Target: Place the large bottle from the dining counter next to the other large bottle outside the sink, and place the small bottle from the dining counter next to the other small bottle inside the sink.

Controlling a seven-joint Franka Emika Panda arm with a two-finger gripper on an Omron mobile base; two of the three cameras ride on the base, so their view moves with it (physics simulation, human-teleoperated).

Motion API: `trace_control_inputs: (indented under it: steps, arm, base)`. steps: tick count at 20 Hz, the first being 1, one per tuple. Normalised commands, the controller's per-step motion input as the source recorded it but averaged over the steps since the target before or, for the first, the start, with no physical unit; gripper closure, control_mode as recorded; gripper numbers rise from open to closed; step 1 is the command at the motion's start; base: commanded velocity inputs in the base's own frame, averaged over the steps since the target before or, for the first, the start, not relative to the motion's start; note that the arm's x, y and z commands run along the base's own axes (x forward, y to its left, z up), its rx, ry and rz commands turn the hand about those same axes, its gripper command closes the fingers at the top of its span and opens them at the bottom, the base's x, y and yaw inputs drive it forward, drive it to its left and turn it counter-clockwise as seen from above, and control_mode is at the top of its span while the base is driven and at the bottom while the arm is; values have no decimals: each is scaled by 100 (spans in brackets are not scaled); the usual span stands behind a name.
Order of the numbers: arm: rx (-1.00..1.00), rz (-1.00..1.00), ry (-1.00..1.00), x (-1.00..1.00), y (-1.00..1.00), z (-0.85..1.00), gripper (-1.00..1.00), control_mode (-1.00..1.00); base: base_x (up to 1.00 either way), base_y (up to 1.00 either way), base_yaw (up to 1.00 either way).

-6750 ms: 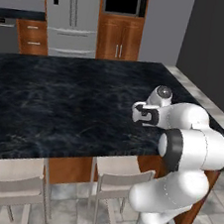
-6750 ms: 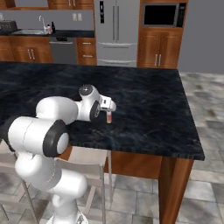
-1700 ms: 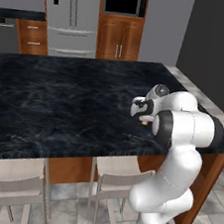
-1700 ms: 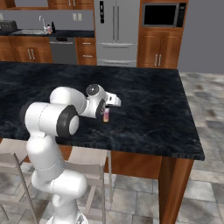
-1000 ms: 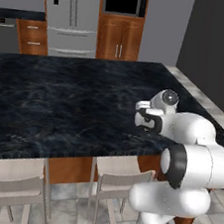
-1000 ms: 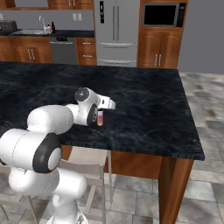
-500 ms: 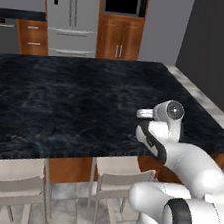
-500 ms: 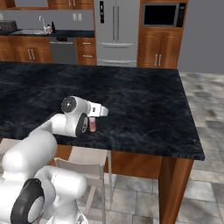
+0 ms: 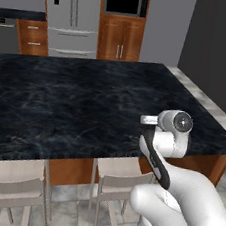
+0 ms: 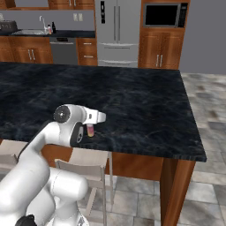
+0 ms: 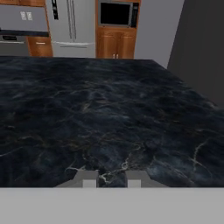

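Dining counter (image 10: 145, 106) of dark veined stone spreads wide beneath the white arm. Small pinkish bottle (image 10: 90, 130) hangs over it near the front edge, held by the gripper (image 10: 89, 132), whose fingers (image 11: 90, 179) sit nearly together.

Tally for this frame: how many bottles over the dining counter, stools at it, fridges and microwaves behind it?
Small bottle: 1
Stools: 2
Fridge: 1
Microwave: 1
Total: 5
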Motion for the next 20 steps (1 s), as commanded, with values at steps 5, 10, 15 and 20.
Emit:
trace_control_inputs:
  steps: [5,10,15,20]
  arm:
    - [0,0,0,-8,0,10,100,-100]
    - [0,0,0,0,0,7,100,-100]
    - [0,0,0,0,0,4,100,100]
    - [0,0,0,0,0,0,100,100]
  base:
    - [0,0,0]
    - [0,0,0]
    - [0,0,0]
    - [-5,7,1]
